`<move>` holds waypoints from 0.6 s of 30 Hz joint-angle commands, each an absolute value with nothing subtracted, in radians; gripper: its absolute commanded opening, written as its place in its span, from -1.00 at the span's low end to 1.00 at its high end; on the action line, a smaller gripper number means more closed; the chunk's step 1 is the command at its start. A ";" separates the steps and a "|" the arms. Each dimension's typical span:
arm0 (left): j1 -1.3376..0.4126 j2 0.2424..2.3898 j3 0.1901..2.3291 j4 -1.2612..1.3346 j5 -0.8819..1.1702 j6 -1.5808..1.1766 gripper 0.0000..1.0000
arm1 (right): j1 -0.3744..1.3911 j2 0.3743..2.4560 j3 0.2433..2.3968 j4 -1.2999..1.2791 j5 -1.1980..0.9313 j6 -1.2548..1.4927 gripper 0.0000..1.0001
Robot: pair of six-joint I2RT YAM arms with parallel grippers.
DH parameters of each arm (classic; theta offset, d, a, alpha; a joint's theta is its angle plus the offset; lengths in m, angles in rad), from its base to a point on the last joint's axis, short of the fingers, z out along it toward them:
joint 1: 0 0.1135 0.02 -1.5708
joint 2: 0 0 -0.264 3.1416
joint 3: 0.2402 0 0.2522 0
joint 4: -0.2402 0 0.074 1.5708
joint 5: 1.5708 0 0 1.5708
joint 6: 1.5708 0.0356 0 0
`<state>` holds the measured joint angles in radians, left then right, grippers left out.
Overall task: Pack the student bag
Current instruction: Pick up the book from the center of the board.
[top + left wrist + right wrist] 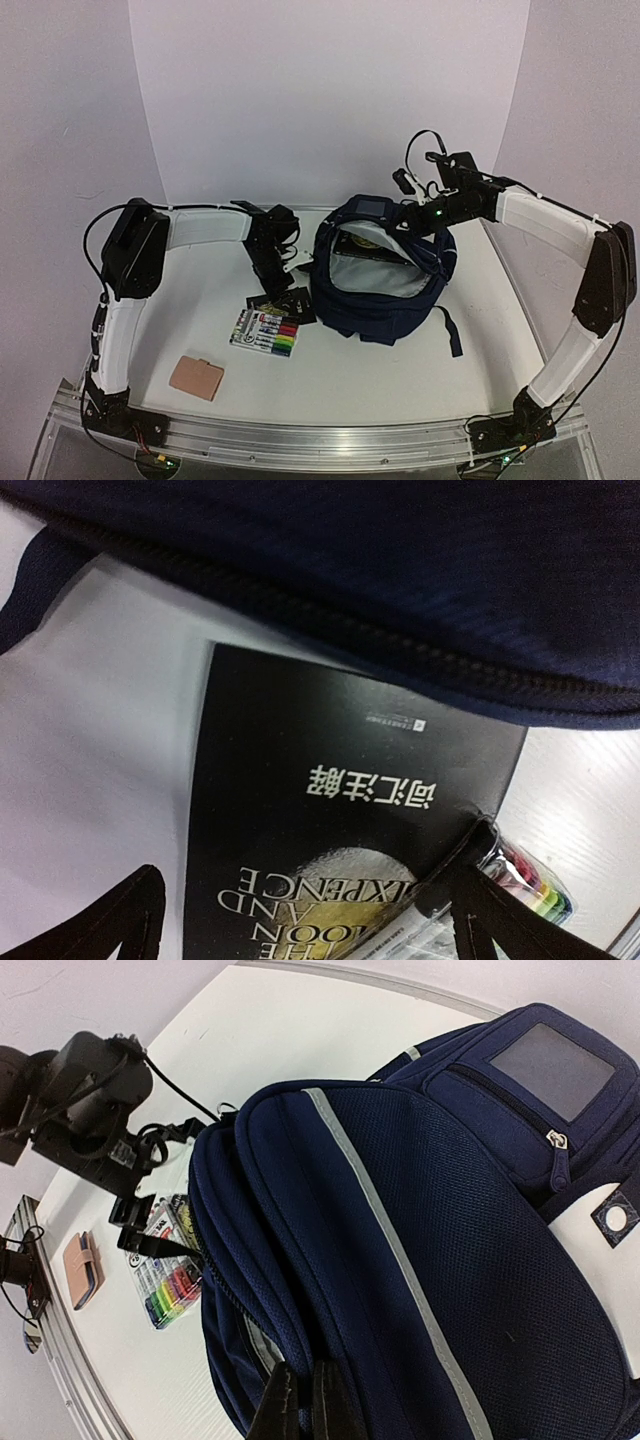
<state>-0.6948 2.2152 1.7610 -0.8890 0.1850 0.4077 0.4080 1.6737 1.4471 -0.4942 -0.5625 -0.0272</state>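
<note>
Wide-spread fingers (130,920) of the left claw (310,935) hang just over a black book (330,810) lying flat on the tabletop (90,730); the zipped edge of the bag (400,560) covers its far corner, and a pack of markers (535,890) touches its other side. Seen from above, the bag sits mid-tabletop just right of that book, its mouth gaping to show grey lining and a second book (365,240). At its upper rim the right claw (303,1380) has its fingers pressed together, though whether fabric is caught between them cannot be told, and a tan wallet (197,377) lies near the front left.
</note>
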 commanded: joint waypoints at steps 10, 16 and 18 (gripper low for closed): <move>-0.706 2.325 1.709 -0.838 0.105 0.508 0.99 | 0.339 1.675 1.480 -0.505 -0.487 -0.026 -1.00; -0.706 2.211 1.559 -0.884 0.151 0.487 0.99 | 0.337 1.680 1.485 -0.514 -0.487 -0.035 -1.00; -0.706 2.156 1.513 -0.901 0.172 0.482 0.99 | 0.337 1.685 1.487 -0.514 -0.494 -0.033 -1.00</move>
<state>-0.7009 2.1973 1.6373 -0.7566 0.1622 0.4786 0.3635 1.6737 1.4510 -0.4977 -0.5672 -0.0306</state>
